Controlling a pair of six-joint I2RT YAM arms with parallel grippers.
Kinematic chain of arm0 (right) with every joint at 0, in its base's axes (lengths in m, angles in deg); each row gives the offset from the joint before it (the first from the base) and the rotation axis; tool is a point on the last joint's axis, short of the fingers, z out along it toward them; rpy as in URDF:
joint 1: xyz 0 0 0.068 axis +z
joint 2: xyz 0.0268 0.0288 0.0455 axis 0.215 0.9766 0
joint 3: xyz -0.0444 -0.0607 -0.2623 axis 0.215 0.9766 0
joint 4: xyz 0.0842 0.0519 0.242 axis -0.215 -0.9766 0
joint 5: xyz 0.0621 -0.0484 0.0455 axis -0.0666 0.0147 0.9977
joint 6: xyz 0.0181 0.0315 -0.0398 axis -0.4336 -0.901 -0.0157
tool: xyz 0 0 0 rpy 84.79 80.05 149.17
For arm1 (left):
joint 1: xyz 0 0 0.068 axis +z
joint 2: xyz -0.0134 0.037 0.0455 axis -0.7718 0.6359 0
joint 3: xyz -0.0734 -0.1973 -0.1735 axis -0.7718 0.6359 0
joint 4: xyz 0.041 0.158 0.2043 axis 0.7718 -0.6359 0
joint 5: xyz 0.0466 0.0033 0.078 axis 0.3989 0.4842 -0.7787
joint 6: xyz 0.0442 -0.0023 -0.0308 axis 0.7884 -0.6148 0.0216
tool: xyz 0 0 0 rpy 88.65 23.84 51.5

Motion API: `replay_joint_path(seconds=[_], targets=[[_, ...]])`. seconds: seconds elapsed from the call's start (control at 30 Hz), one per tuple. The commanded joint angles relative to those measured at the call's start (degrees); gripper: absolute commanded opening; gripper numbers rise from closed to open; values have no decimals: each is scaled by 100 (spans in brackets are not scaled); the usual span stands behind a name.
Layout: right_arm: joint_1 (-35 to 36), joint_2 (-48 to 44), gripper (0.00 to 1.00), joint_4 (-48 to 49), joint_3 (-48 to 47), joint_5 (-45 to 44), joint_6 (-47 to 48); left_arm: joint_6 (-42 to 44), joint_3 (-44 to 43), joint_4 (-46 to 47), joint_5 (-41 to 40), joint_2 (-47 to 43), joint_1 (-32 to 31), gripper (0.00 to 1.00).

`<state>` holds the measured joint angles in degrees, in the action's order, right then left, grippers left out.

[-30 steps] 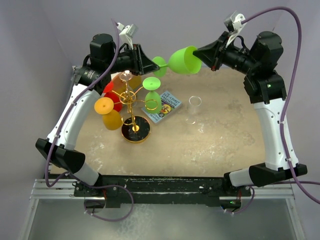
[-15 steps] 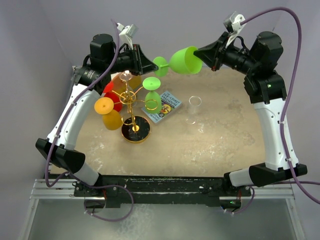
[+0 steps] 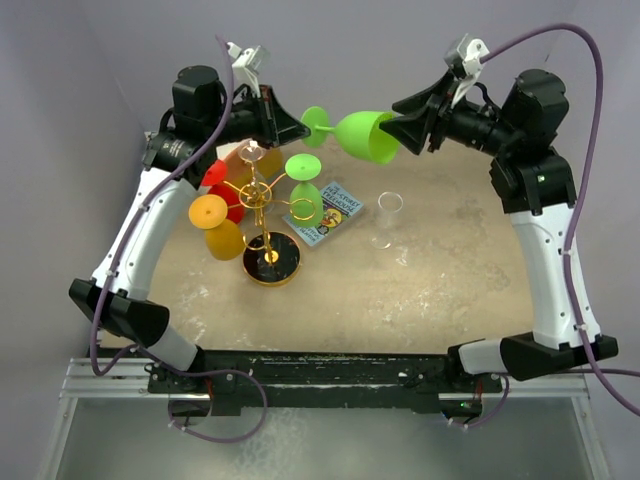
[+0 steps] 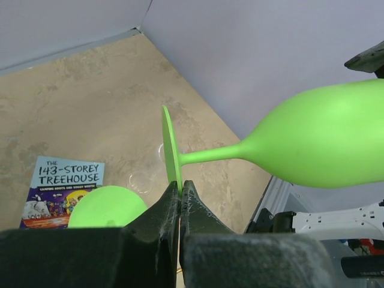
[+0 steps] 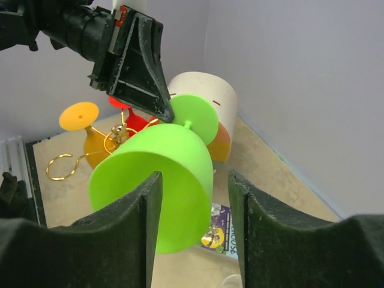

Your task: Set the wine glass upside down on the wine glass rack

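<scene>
Wine glass (image 3: 362,135) has its foot pinched by left gripper (image 3: 300,127), bowl seemingly loose within spread right gripper (image 3: 402,128).

Your top view looks down from above and behind the arm bases, taking in the whole counter (image 3: 450,290). The left wrist camera sits close behind the left gripper (image 4: 180,191), facing right; the right wrist camera looks leftward past the right gripper (image 5: 195,180). All three share the green wine glass (image 3: 365,135) and the book (image 3: 325,212).
</scene>
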<state>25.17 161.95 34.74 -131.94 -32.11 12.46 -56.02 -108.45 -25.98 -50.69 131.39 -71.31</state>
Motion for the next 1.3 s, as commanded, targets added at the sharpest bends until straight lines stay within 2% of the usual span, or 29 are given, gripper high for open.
replay_joint_path(seconds=[0.0, 0.03, 0.1, 0.17, 0.27, 0.4, 0.5, 0.67, 0.83, 1.07, 1.27], targets=[[4, -295, 55, -36, -19, 288, 204, 295, -176, 296, 149, -450, 221, 0], [0, -325, 61, -79, -36, 261, 237, 374, -182, 272, 128, -487, 243, 0], [-8, -375, 77, -146, -108, 253, 257, 533, -183, 238, 78, -587, 294, 0], [-45, -434, 85, -208, -170, 265, 258, 779, -241, 132, -8, -654, 320, 0], [-178, -518, 89, -302, -273, 282, 251, 1471, -382, -156, -333, -783, 322, 0], [-436, -630, 90, -404, -380, 245, 247, 2517, -565, -634, -703, -1028, 294, 0], [-596, -697, 90, -493, -427, 160, 303, 3805, -684, -1203, -725, -1326, 199, 0], [-891, -721, 90, -483, -279, 57, 326, 5440, -689, -2265, -765, -1721, 22, 0], [-1073, -812, 90, -426, 26, 7, 382, 6890, -621, -3447, -291, -2155, -30, 0], [-1176, -915, 91, -393, 236, 2, 446, 7633, -164, -4818, 130, -2637, -44, 0], [-1196, -964, 91, -370, 358, -31, 470, 8191, 502, -5181, -487, -3291, -37, 0]])
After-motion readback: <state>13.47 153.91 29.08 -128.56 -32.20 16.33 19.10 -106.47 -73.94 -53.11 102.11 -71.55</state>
